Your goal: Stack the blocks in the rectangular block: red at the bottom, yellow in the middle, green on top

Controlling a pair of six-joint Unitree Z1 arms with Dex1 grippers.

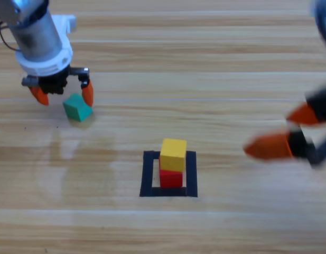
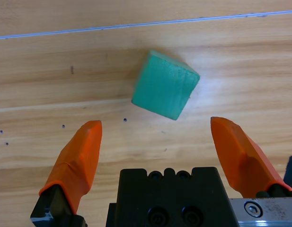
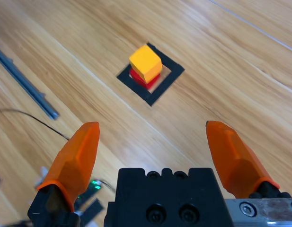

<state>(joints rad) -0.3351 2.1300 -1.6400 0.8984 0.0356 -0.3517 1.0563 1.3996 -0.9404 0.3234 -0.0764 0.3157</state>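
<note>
High view — left pincer (image 1: pixel 64 96) spread beside green (image 1: pixel 77 107).

A teal-green cube (image 1: pixel 77 107) is seen on the pale wood-grain tabletop (image 1: pixel 231 79); a yellow cube (image 1: pixel 173 154) is stacked on a red cube (image 1: pixel 170 178) inside the black tape outline (image 1: pixel 149 174); orange jaws are borne by both end effectors

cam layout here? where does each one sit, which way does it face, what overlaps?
High: fixed overhead, looking down on the table; left gripper and right gripper both show.
Left wrist: along its open gripper at the green cube.
Right wrist: along its open gripper at the yellow-on-red stack.
Shared: the high view also shows the cube and stack.
</note>
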